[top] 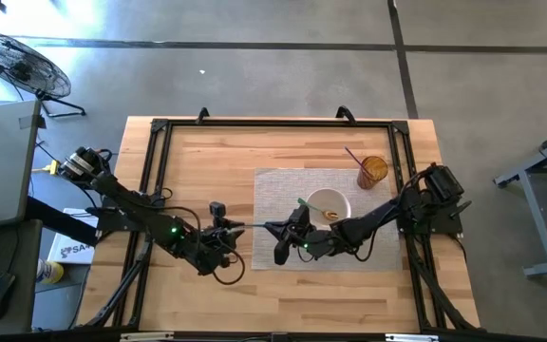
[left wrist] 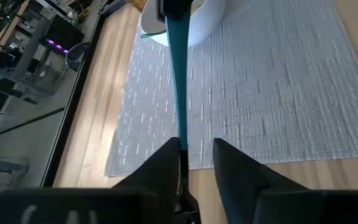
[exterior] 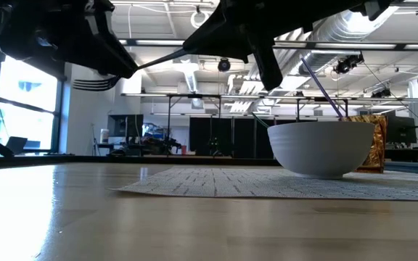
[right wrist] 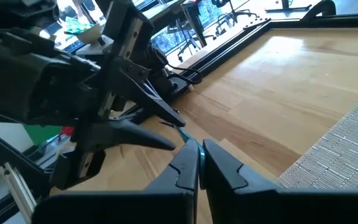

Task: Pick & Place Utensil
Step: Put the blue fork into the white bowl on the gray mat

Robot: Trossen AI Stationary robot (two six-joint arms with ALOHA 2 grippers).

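Observation:
A thin teal utensil (left wrist: 180, 81) hangs in the air between my two grippers, over the wood just left of the grey placemat (top: 283, 185). My right gripper (top: 272, 229) is shut on it and points toward the table's left edge. My left gripper (top: 238, 228) is open and faces the right one. Its fingers (left wrist: 166, 163) stand on either side of the utensil's free end, which runs close along one finger. A white bowl (top: 329, 205) rests on the placemat behind the right gripper. The low view shows the utensil as a thin dark line (exterior: 162, 58) with fork tines beyond the left gripper's fingers. My right gripper pinches the teal utensil (right wrist: 199, 160) between its two fingers, coming level from the table's right and lying along it. The utensil sticks out past the fingertips toward the left gripper, clear of the table. I cannot tell whether my left gripper touches the utensil.
An amber glass (top: 372, 172) with a thin stick in it stands at the placemat's far right corner, beside the bowl. A black frame (top: 160, 128) runs around the table's edge. Bare wood (top: 207, 171) lies to the left of the placemat.

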